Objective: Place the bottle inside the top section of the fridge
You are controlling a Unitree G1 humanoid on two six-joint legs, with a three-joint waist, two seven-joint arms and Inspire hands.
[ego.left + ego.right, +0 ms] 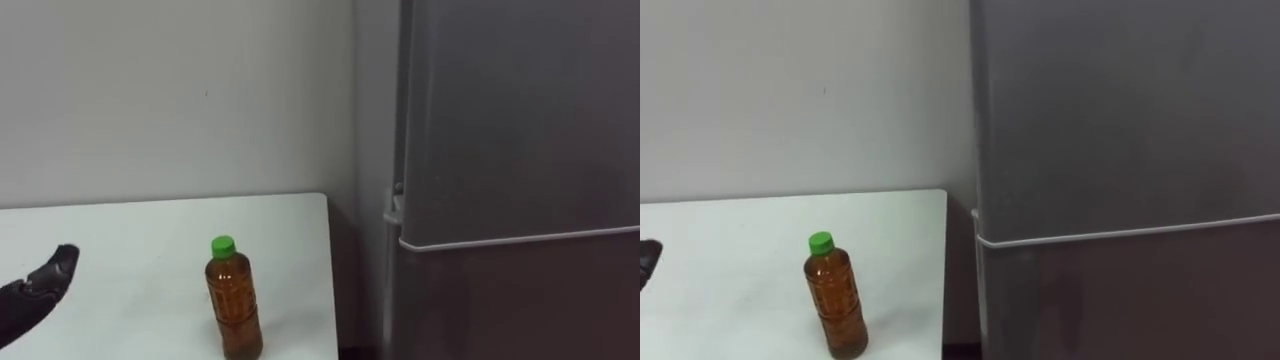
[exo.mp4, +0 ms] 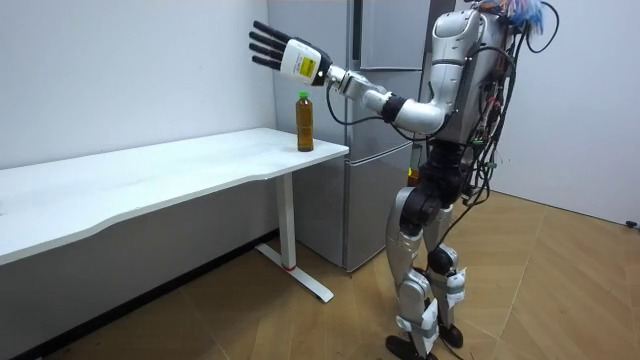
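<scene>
An amber bottle [image 1: 233, 300] with a green cap stands upright on the white table [image 1: 120, 240], close to its right end beside the fridge. My left hand [image 1: 40, 285] is open with straight fingers, held up in the air to the left of the bottle and apart from it. In the room view that left hand [image 2: 295, 58] is raised above the bottle [image 2: 305, 122]. The grey fridge [image 1: 520, 120] stands right of the table with both doors shut; a pale seam [image 1: 520, 240] divides the upper door from the lower one.
I stand facing the table's end and the fridge [image 2: 385, 100]. A bare light wall [image 1: 170, 90] rises behind the table. A narrow dark gap [image 1: 345, 280] separates the table edge from the fridge side. Wooden floor [image 2: 560, 290] lies around me.
</scene>
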